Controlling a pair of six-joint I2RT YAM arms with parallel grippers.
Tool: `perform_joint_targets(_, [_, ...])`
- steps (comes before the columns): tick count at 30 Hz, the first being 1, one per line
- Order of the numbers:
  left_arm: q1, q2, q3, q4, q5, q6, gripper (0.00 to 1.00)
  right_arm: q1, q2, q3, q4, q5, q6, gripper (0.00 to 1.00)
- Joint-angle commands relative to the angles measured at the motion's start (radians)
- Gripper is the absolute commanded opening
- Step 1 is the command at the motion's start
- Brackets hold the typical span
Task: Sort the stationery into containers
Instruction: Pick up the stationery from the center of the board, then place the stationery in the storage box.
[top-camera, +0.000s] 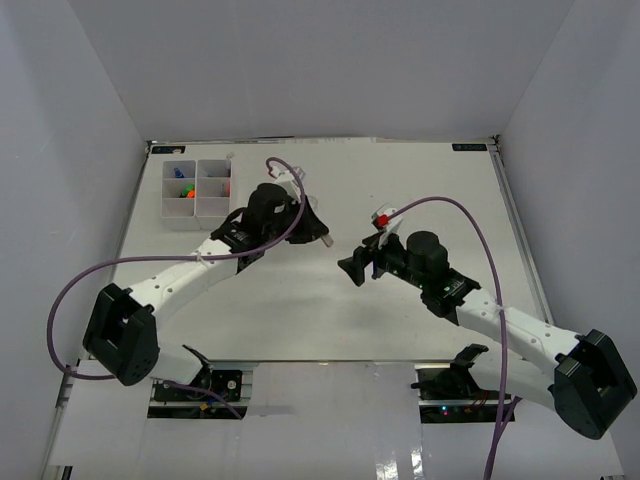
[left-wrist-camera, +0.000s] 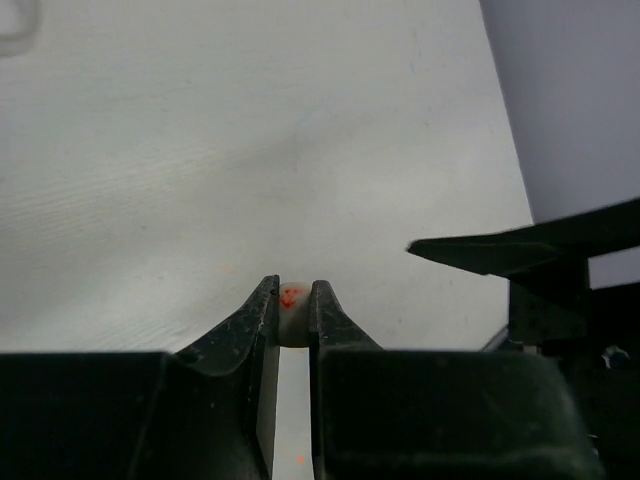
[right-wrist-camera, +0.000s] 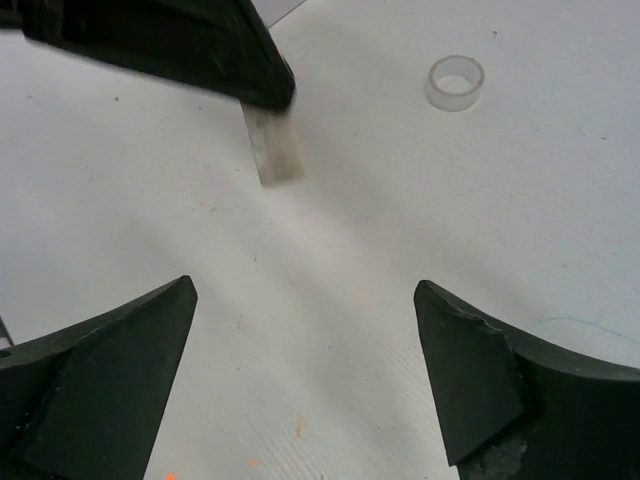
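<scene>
Left wrist view: a white eraser (left-wrist-camera: 292, 310) with orange marks is pinched between the jaws of the left gripper (left-wrist-camera: 292, 296), above the white surface (left-wrist-camera: 200, 150). From the right wrist the same eraser (right-wrist-camera: 272, 150) is seen at the upper left of the frame, held at the tips of the dark left jaws. Its lower end is clear of the surface. A clear tape ring (right-wrist-camera: 456, 82) is laid on the surface at the upper right, well apart from the eraser. The jaws of the right gripper (right-wrist-camera: 305, 290) are spread wide. From the top view the grippers are seen near each other at mid-frame, the left gripper (top-camera: 322, 238) up and left of the right gripper (top-camera: 352, 268). The tray (top-camera: 197, 185) is set at the upper left, with small orange and green things in its left column.
</scene>
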Motion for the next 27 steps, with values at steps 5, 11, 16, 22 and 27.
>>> perform_joint_targets(5, [0.351,-0.181,-0.055,-0.133,-0.28,0.083,0.04,0.005,-0.076,-0.048,-0.036,0.158,0.015,0.97])
perform_joint_targets(11, [0.652,-0.189,-0.075,-0.113,-0.372,0.131,0.06,0.005,-0.07,-0.082,-0.028,0.179,0.049,0.93])
perform_joint_targets(16, [0.821,-0.103,-0.029,-0.062,-0.378,0.115,0.09,0.003,-0.044,-0.074,-0.033,0.206,0.093,0.91])
perform_joint_targets(22, [0.883,0.069,0.071,-0.035,-0.378,0.1,0.13,0.003,-0.059,-0.076,-0.035,0.208,0.125,0.9])
perform_joint_targets(27, [0.893,0.17,0.14,-0.024,-0.384,0.083,0.13,0.005,-0.062,-0.082,-0.035,0.212,0.11,0.9])
